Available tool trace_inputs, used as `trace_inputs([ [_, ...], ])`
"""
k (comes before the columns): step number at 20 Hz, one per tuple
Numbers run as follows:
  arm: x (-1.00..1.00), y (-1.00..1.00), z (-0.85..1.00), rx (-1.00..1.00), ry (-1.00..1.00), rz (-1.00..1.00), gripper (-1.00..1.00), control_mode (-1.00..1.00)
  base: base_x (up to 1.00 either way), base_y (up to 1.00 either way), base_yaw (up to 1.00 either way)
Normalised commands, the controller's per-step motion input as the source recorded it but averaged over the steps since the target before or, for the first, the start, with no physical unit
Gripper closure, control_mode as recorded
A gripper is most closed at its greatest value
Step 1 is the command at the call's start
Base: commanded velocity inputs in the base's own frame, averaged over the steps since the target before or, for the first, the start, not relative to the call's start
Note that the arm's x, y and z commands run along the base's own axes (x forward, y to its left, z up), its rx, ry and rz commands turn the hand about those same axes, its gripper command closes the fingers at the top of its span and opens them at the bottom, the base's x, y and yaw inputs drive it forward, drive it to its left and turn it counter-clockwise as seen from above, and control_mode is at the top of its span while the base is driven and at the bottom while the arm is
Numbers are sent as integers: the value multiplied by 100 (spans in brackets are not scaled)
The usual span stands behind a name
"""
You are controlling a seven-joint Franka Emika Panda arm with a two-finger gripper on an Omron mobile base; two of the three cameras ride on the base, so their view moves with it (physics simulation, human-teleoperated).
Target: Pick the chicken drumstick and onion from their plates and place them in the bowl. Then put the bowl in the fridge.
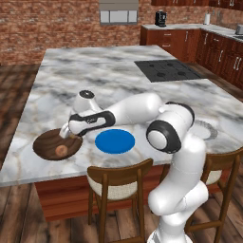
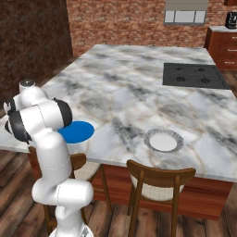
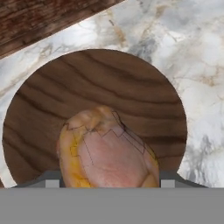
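- The chicken drumstick (image 3: 107,148) sits right at the camera in the hand view, its yellowish skin and pink flesh running up from between the fingertips. It looks carried in the hand (image 1: 73,134), clenched around it, and the fingertips themselves are visible on either side of the meat.
- Its long axis points away from the hand toward the bowl's middle, so I judge it hangs roughly end-down.
- Straight beyond the drumstick lies the bowl (image 3: 144,100), dark wood grain showing on all sides of the meat. The hand is therefore over the bowl's inside, not over its rim; the coming release turns on just this.
- From the left base view, the hand hovers at the bowl's right-hand edge, and the onion (image 1: 60,150) already rests inside, toward the near side. The drumstick should land beside it, not on it.
- Just right of the bowl, on the tabletop (image 1: 118,76), is the blue plate (image 1: 114,141), bare.
- Farther right stands the grey-white plate (image 2: 162,140), also bare.
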Motion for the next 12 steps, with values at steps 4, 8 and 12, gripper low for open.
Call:
trace_inputs([
  [4, 15, 6, -7, -3, 0, -1, 100, -100, 0, 0, 0],
  [8, -1, 11, -11, 0, 0, 0, 100, -100, 0, 0, 0],
  [12, 0, 19, -7, 0, 0, 0, 100, -100, 0, 0, 0],
])
